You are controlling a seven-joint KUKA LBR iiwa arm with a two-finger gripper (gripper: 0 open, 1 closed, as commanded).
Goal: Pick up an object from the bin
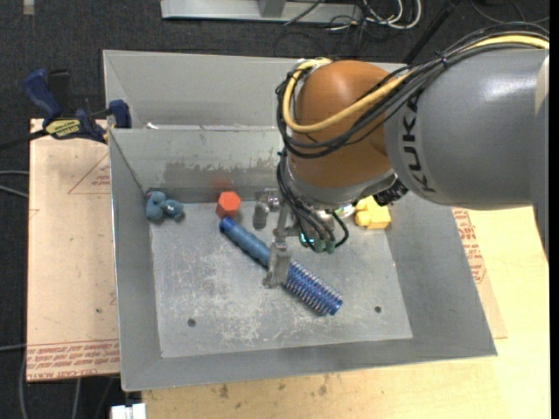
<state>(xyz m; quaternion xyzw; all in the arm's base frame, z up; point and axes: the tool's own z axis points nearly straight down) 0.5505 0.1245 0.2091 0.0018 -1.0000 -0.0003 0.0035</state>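
Blue and long, a brush [303,283] lies near the middle of the grey bin [218,321]. It lies slanted. Its smooth handle points up and to the left, toward the back wall. Its bristly head points down and to the right, toward the front.

The pincer [278,274] hangs right over the middle of the brush, where the handle meets the bristles. It is touching the brush, or very nearly. The pincer is released. From here it looks like two grey fingers, spread apart.

I think the next move turns on one thing. The pincer should squeeze across the thin way of the brush, not along its long way. The spot looks fair for balance, though the bristly end may be heavier and dip.

The other things sit apart from the brush. A small orange block [229,202] is just past the handle tip, by the back wall. A little grey-blue toy [162,207] sits farther left. A yellow thing [374,216] peeks out under the arm [472,120] on the right. I see nothing in the way of lifting the brush straight up.
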